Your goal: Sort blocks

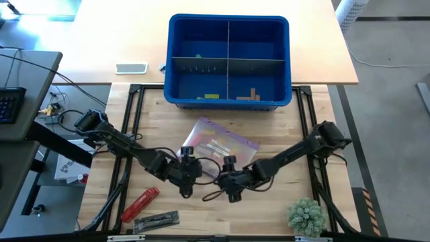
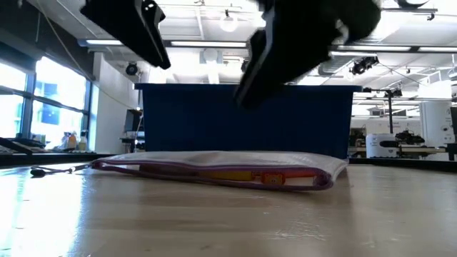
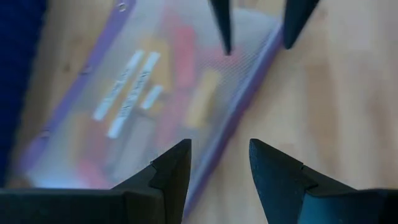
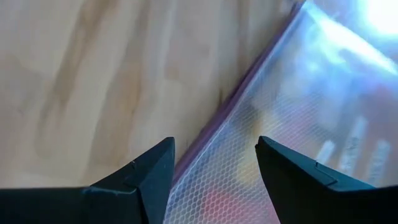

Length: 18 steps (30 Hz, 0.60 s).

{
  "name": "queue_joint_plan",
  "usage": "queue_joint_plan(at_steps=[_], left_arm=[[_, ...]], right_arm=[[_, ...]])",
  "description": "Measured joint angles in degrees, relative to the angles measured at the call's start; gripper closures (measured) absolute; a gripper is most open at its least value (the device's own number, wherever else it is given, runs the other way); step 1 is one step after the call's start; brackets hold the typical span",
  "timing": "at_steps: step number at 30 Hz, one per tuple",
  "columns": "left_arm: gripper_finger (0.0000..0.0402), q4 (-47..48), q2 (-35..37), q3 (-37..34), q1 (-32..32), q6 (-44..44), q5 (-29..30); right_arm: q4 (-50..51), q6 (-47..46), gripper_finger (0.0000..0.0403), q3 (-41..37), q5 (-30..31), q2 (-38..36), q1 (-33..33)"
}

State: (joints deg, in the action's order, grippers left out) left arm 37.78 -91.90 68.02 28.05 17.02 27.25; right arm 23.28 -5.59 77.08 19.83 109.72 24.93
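A clear mesh pouch with a purple edge (image 1: 218, 144) lies flat on the wooden table, with several blocks showing dimly inside it (image 3: 186, 81). A few more blocks lie in the blue bin: lime ones (image 1: 211, 97) and tan ones (image 1: 252, 95). My left gripper (image 1: 187, 163) is open above the pouch's near left edge (image 3: 221, 168). My right gripper (image 1: 229, 171) is open above the pouch's near edge (image 4: 214, 168). In the low view both hang clear above the pouch (image 2: 214, 170): the left gripper (image 2: 153, 39) and the right gripper (image 2: 260, 68).
The blue four-compartment bin (image 1: 228, 101) stands at the far side of the table. A red cylindrical tool (image 1: 140, 204) and a black object (image 1: 156, 219) lie near the left front. A small plant (image 1: 307, 216) stands at the right front. A phone (image 1: 131, 68) lies at the far left.
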Motion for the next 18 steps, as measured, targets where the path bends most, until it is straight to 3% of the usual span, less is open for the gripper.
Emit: queue_joint_plan(at_steps=[3,11,18], left_arm=[[0.0259,1.49,-0.3,-1.27,-0.41,-1.18,1.13],[0.0259,3.26,-0.37,-5.77,-0.71,-1.93,-8.2],[0.0259,2.03,-0.37,-7.6,-0.74,0.82,-7.5]], right_arm=[[0.74,1.99,0.019,0.0,-2.24,1.77,-0.27],[11.97,7.55,0.019,0.0,-6.62,2.5,2.41],[5.4,8.16,0.019,-4.75,-6.34,2.48,4.58]])
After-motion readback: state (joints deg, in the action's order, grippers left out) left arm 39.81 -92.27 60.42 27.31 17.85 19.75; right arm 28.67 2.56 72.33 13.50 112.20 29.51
